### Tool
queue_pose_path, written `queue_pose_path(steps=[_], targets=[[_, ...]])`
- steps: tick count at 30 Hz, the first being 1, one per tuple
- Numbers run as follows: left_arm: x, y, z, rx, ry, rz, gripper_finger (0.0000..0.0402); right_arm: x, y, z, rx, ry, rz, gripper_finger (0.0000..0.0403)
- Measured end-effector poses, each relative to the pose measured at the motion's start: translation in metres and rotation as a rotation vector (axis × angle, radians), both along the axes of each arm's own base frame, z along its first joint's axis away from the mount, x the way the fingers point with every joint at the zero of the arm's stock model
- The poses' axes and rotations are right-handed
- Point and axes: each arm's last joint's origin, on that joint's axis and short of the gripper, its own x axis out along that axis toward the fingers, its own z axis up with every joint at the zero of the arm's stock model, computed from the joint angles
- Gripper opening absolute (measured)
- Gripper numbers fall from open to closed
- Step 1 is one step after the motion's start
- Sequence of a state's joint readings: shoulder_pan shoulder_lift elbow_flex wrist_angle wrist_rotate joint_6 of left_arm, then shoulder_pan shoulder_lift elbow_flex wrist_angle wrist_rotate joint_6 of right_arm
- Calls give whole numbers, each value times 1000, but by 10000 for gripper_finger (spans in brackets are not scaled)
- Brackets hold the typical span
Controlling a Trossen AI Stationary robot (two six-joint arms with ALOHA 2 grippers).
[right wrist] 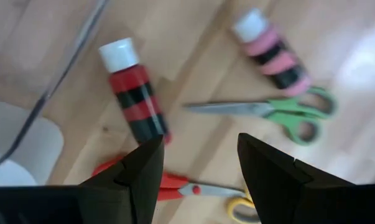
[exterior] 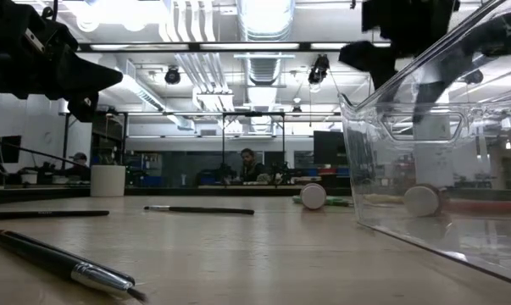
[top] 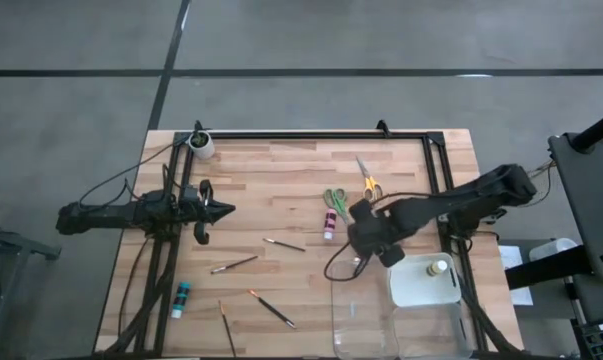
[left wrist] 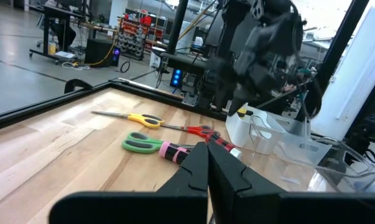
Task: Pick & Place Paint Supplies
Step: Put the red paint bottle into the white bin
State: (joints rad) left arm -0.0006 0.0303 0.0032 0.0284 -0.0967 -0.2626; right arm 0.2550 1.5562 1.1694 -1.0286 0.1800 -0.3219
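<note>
My right gripper [right wrist: 199,163] hangs open above the table's middle right [top: 369,236], pointing down, touching nothing. Below it lie a red paint bottle [right wrist: 135,101] on its side and red-handled scissors [right wrist: 170,184]. Beside them lie a pink bottle [right wrist: 272,53], green scissors [right wrist: 269,112] and yellow scissors [top: 367,181]. A teal bottle [top: 181,298] lies near the front left. Several thin brushes [top: 283,244] [top: 233,265] [top: 273,308] lie flat on the wood. A yellow bottle [top: 438,267] sits in the tray. My left gripper [left wrist: 207,167] waits shut at the left [top: 217,210].
A clear plastic compartment tray [top: 401,322] stands at the front right, with a white insert [top: 421,284] at its far end. A small white cup [top: 201,144] stands at the far left corner. A black frame [top: 311,134] runs along the far edge. Cables cross the left side.
</note>
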Motion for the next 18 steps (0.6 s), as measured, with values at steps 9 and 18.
queue_pose_path(steps=[9,18], targets=[[0,0,0,0,0,0,0,13,7,-32,87,149,78,203],[0,0,0,0,0,0,0,18,4,-46,113,193,69,203]])
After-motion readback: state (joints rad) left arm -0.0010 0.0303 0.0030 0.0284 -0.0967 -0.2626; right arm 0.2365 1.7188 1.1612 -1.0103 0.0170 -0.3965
